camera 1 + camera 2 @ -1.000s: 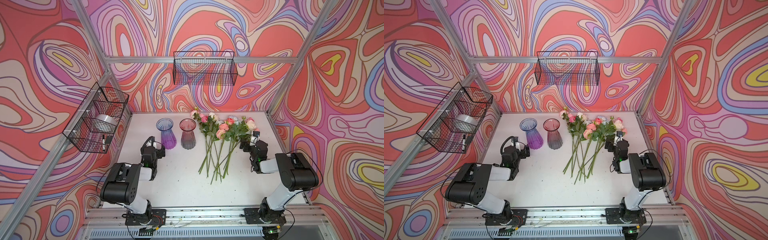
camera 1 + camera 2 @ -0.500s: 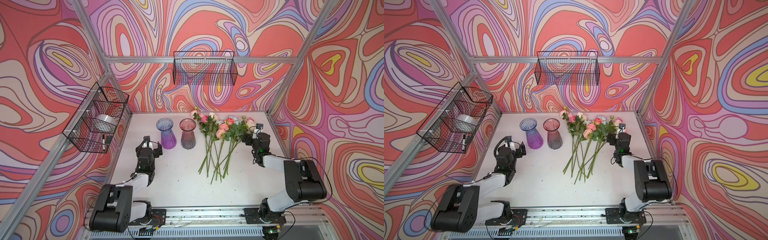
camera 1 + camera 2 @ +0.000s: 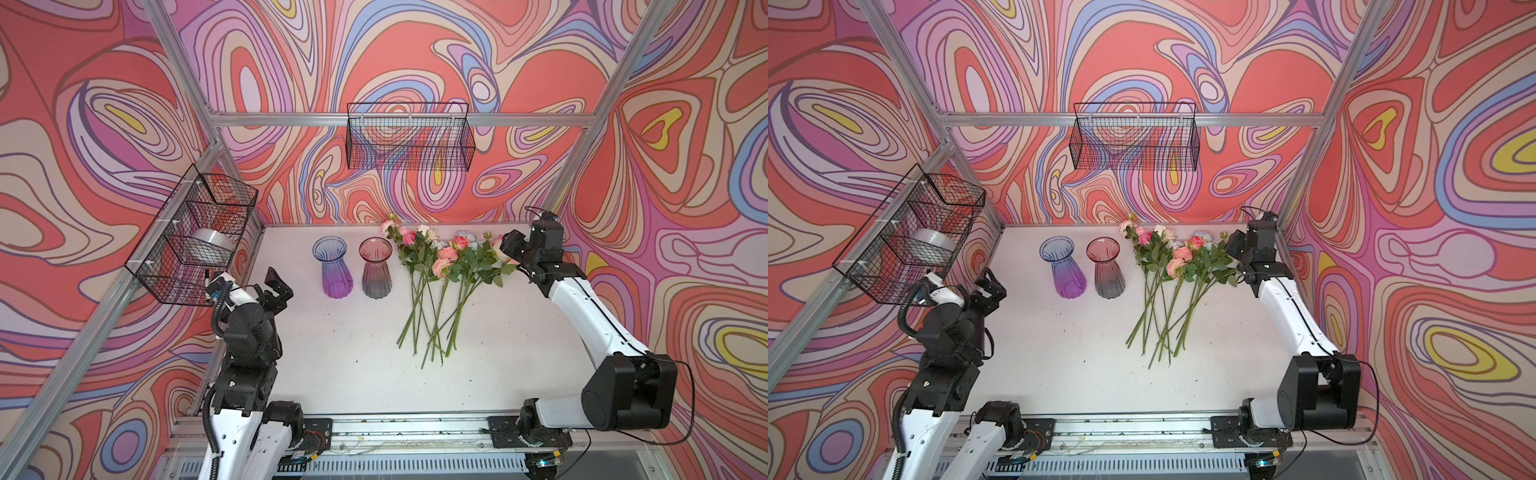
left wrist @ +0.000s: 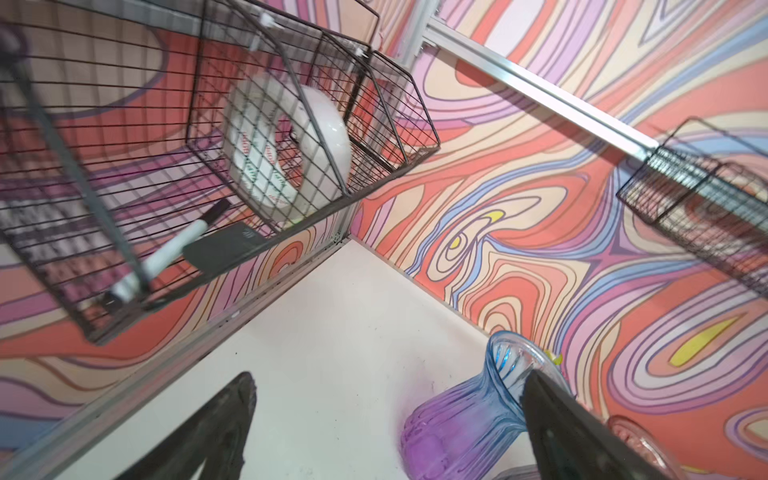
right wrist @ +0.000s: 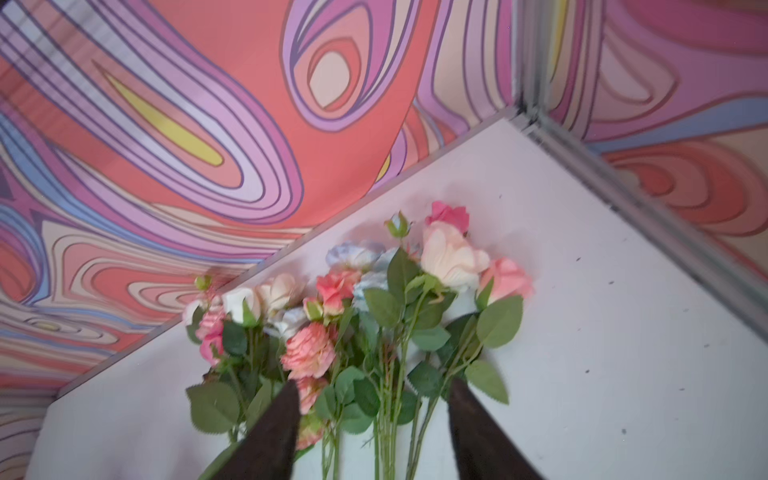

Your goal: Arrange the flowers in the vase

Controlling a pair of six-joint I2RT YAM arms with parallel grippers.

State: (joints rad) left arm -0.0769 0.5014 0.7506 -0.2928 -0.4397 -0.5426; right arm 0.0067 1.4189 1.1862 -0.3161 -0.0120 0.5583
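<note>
Tabletop [image 3: 353, 386] white and speckled, boxed in by swirl-patterned walls. Long wire basket [image 3: 409, 137] on the back wall, divided wire basket [image 3: 166, 270] on the left one. Flowers [image 3: 440, 266] flat on the table just right of the pink-and-grey vase [image 3: 376, 268], none in it nor in the blue-and-purple vase [image 3: 334, 268] beside it; heads toward the back wall, stems fanned and crossed toward the front. Both vases upright, side by side, just apart. Left gripper [image 3: 279, 284] raised near the divided basket, left of the blue-and-purple vase, jaws spread wide on nothing. Right gripper [image 3: 509, 249] over the rightmost blooms, jaws partly apart in the right wrist view, stems and leaves between them, no stem seen pinched. Tape roll [image 3: 208, 245] and marker [image 4: 178, 249] in the divided basket.
</note>
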